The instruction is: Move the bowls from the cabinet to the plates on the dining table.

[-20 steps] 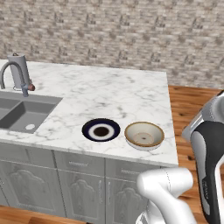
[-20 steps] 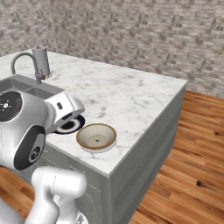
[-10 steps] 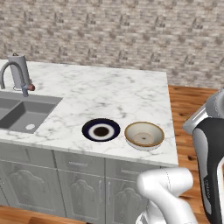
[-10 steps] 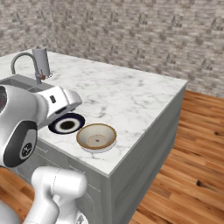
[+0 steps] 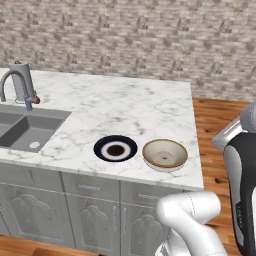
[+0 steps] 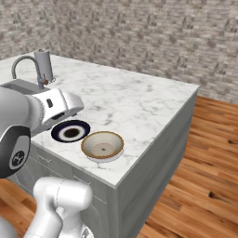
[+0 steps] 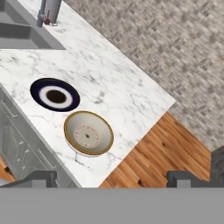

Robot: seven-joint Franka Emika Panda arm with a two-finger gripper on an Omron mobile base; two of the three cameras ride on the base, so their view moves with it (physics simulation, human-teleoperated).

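Fingertips of the tool [image 7: 111,178] are standing spread wide apart with nothing between them, hanging above the near edge of the marble surface [image 5: 130,107]. Just past that edge a bowl [image 5: 165,154] is sitting upright on the marble; its cream inside and brown rim are showing. Beside it, close but not touching, toward the sink, a black bowl [image 5: 115,148] with a white ring is lying flat and bare. Farther along, a grey sink [image 5: 26,131] is sinking into the surface, with a curved tap [image 5: 16,85] standing behind it. Beyond everything, a stone-brick wall [image 5: 150,35] is closing off the room, and wooden floor [image 6: 200,186] is running past the surface's end.
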